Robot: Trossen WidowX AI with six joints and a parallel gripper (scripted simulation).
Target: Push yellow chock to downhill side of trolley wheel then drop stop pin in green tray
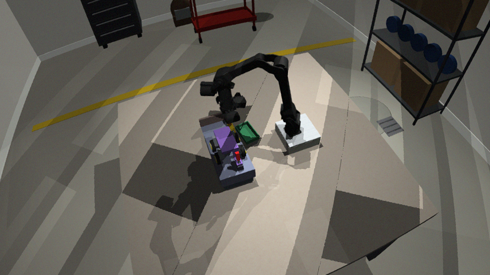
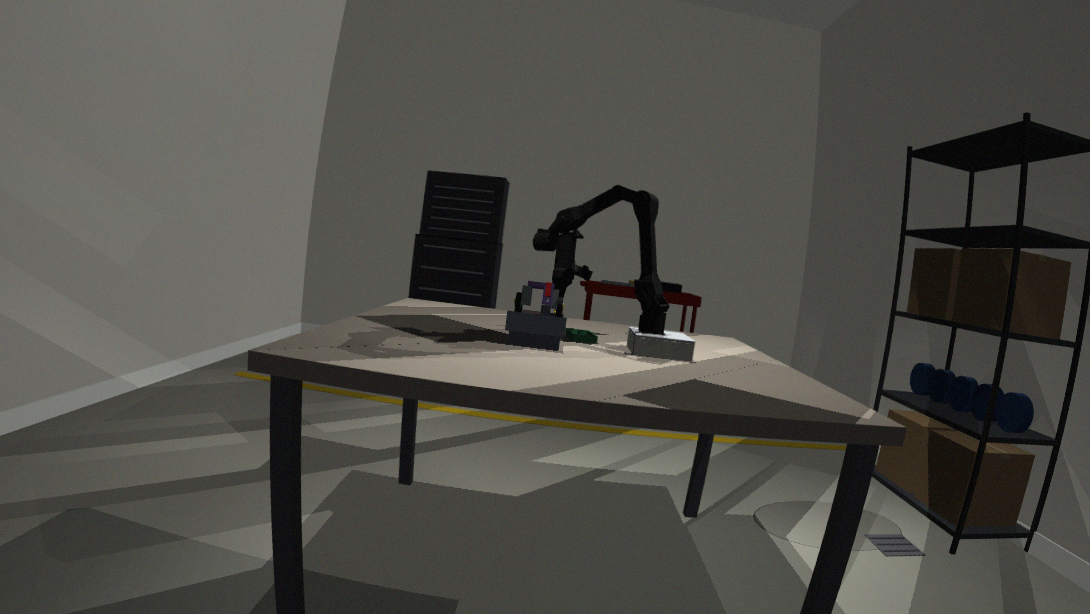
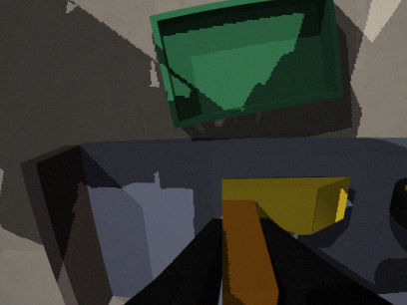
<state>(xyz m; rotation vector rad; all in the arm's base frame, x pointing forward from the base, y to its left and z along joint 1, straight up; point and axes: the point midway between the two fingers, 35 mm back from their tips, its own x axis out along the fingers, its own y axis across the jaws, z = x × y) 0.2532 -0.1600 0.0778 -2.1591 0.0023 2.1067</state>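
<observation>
The pincer (image 3: 247,262) is nearly closed, pinching the orange handle (image 3: 247,256) of the yellow chock (image 3: 293,204), which we see only in the wrist view, low over the grey ramp (image 3: 154,215) just near the green tray (image 3: 249,56). From the top, the purple trolley (image 1: 225,139) and red stop pin (image 1: 238,155) show.

From above, the arm's wrist covers the pincer (image 1: 231,122) and the yellow chock; only a sliver of yellow shows. The wrist view cuts the trolley wheel (image 3: 401,198) off at its right edge, so contact with the chock (image 3: 293,204) cannot be told. From the side, the stop pin (image 2: 546,296) is too small to judge.
</observation>
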